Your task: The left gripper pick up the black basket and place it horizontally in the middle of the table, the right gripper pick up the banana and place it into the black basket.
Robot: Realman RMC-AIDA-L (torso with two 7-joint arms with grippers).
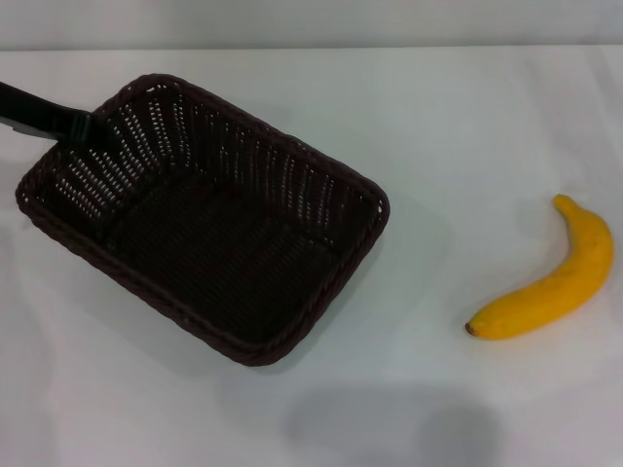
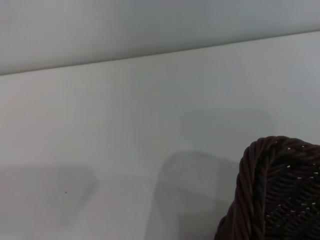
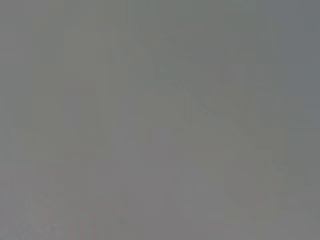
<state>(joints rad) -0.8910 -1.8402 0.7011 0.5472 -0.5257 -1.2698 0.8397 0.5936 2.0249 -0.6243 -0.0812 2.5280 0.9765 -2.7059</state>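
Note:
The black basket [image 1: 209,219] sits diagonally on the left half of the white table [image 1: 458,126], its long side running from far left to near right. My left gripper [image 1: 80,126] comes in from the left edge and grips the braided rim at about the middle of the basket's left short side. That rim also shows close up in the left wrist view [image 2: 275,195]. The yellow banana [image 1: 550,277] lies on the table at the right, dark tip towards me, well apart from the basket. My right gripper is out of view; the right wrist view shows only flat grey.
The table's far edge [image 1: 311,49] runs along the top of the head view. A soft shadow [image 1: 389,423] falls on the table near the front, between the basket and the banana.

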